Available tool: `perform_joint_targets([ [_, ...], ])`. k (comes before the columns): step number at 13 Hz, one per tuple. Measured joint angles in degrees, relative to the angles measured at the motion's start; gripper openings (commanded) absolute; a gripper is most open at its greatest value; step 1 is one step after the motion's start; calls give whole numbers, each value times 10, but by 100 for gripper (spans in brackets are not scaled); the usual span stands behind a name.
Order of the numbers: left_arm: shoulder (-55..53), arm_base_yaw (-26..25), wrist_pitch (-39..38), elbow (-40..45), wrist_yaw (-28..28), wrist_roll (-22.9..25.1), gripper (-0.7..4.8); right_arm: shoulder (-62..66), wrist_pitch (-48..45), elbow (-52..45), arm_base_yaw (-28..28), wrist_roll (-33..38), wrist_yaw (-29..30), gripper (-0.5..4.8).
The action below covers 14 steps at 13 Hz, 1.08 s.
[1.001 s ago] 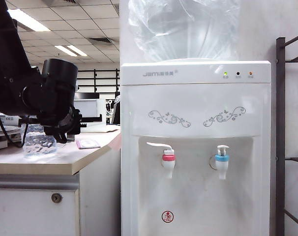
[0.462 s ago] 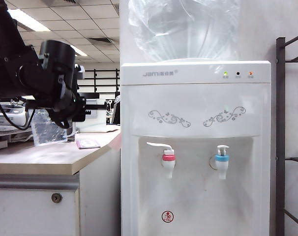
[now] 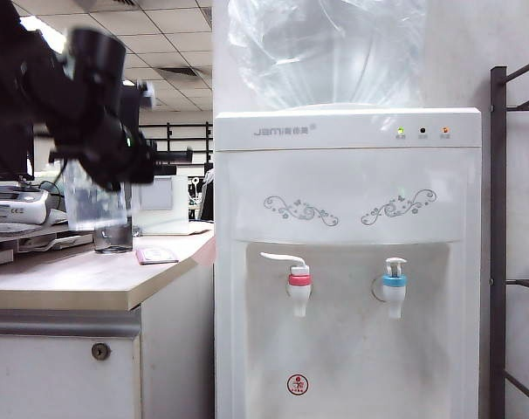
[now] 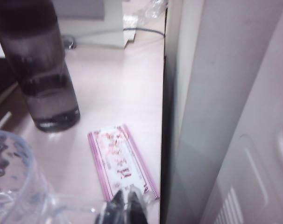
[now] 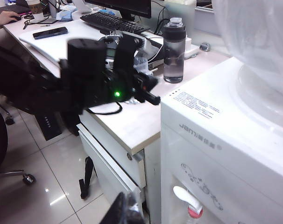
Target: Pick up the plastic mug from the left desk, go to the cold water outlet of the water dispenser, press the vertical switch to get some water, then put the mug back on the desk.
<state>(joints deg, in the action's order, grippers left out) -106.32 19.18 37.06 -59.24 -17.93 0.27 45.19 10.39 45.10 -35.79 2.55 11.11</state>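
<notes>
1. My left gripper (image 4: 127, 205) is clenched on the handle of the plastic mug (image 3: 94, 196), which hangs upright, clear above the left desk (image 3: 81, 284).
2. My right gripper (image 5: 125, 210) is closed on nothing, high beside the water dispenser (image 3: 347, 262), looking down on it.
3. The cold water outlet (image 3: 393, 285) lies to the right of the mug and lower, past the red-collared tap (image 3: 298, 284). I judge the left arm must carry the mug across and down beneath it.
4. The vertical switch (image 3: 395, 263) sits atop that outlet.
</notes>
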Motion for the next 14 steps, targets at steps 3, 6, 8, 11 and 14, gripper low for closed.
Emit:
perform_joint_targets([
  [3, 116, 0, -99, 1, 111, 6, -6, 0, -6, 0, 0, 0, 0, -5],
  [6, 224, 0, -159, 1, 226, 6, -6, 0, -38, 0, 0, 0, 0, -5],
  [8, 264, 0, -167, 2, 291, 6, -6, 0, -45, 0, 0, 0, 0, -5],
  [11, 288, 0, -167, 1, 383, 6, -6, -2, -65, 0, 0, 0, 0, -5],
  [14, 293, 0, -168, 1, 465, 5, -6, -14, -67, 0, 0, 0, -29, -5],
])
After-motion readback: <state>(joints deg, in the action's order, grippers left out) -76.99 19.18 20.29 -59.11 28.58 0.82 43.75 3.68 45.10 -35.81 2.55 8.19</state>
